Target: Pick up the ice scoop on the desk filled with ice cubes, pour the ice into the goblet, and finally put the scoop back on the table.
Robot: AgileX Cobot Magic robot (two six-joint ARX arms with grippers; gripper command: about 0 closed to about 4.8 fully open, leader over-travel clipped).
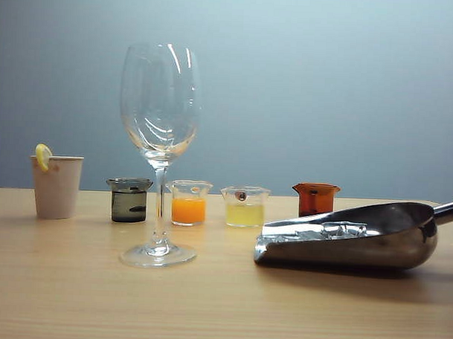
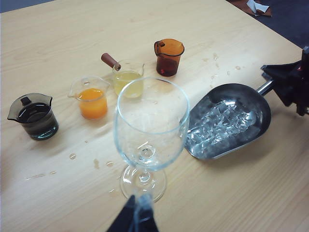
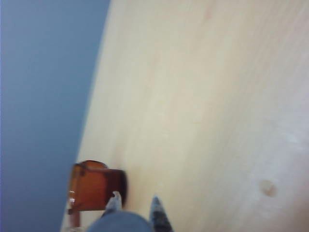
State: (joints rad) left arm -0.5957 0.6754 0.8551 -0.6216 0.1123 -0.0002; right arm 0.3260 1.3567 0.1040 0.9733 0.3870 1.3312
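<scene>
The ice scoop (image 1: 358,245) lies on the desk (image 1: 221,311) at the right, its trough holding the ice cubes (image 1: 336,230) and its handle (image 1: 448,212) running out of the exterior view. From the left wrist view the scoop (image 2: 227,121) and its ice (image 2: 217,123) sit beside the empty goblet (image 2: 150,121). My right gripper (image 2: 285,84) is at the handle's end. In its own view the right gripper (image 3: 135,202) has a grey rounded handle filling the gap between its fingers. The goblet (image 1: 160,100) stands upright left of the scoop. My left gripper (image 2: 138,210) is held shut high up, off to the side of the goblet.
Behind the goblet runs a row: a paper cup with lemon (image 1: 56,187), a dark beaker (image 1: 128,201), an orange beaker (image 1: 188,205), a yellow beaker (image 1: 244,209) and an amber beaker (image 1: 315,199). Water drops (image 2: 72,156) dot the wood.
</scene>
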